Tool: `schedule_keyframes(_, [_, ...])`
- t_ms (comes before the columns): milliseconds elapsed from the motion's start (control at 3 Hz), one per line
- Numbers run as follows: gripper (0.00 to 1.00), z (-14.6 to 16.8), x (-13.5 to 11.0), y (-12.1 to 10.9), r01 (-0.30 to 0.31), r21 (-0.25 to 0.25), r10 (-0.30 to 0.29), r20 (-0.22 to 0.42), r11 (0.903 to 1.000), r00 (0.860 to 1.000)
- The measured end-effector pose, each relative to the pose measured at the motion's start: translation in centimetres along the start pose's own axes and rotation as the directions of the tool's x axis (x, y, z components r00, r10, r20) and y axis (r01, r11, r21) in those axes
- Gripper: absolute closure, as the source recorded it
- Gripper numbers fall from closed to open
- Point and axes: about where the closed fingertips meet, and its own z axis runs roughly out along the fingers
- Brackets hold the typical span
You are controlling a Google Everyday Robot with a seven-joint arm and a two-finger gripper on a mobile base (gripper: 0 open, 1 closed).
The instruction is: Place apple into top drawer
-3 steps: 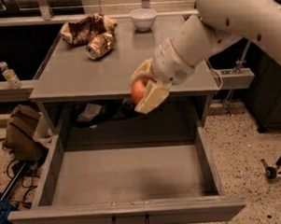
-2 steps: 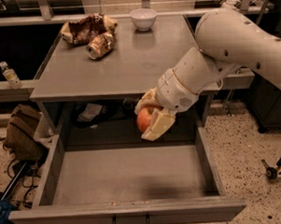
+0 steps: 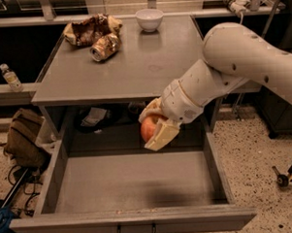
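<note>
The red-orange apple [image 3: 148,127] is held between the cream fingers of my gripper [image 3: 153,126], which is shut on it. The gripper hangs just in front of the table's edge, above the back of the open top drawer [image 3: 51,178]. The drawer is pulled far out; its flat grey bottom is bare and its dark handle [image 3: 135,232] shows at the front. The apple is above the drawer floor, not touching it.
On the grey tabletop [image 3: 134,65] lie a crushed metallic can [image 3: 104,46], a crumpled brown bag [image 3: 86,29] and a white bowl [image 3: 149,18]. A plastic bottle [image 3: 11,78] stands on a ledge at the left. A brown bag [image 3: 24,138] sits on the floor.
My gripper has carried the apple down from tabletop-edge height and a little towards the middle, lower over the open drawer.
</note>
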Motion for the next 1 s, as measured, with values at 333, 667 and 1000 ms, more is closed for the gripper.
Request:
schedule_keyframes(333, [1.00, 4.1, 2.3, 0.7, -0.020, 0.033, 0.018, 0.051, 0.9993, 0.999])
schedule_keyframes(667, [1.00, 8.3, 4.3, 0.5, -0.053, 0.091, 0.052, 0.021, 0.9945, 0.998])
schedule_keyframes(1000, [1.00, 10.8, 5.3, 0.0, -0.087, 0.131, 0.088, -0.004, 0.9876, 0.996])
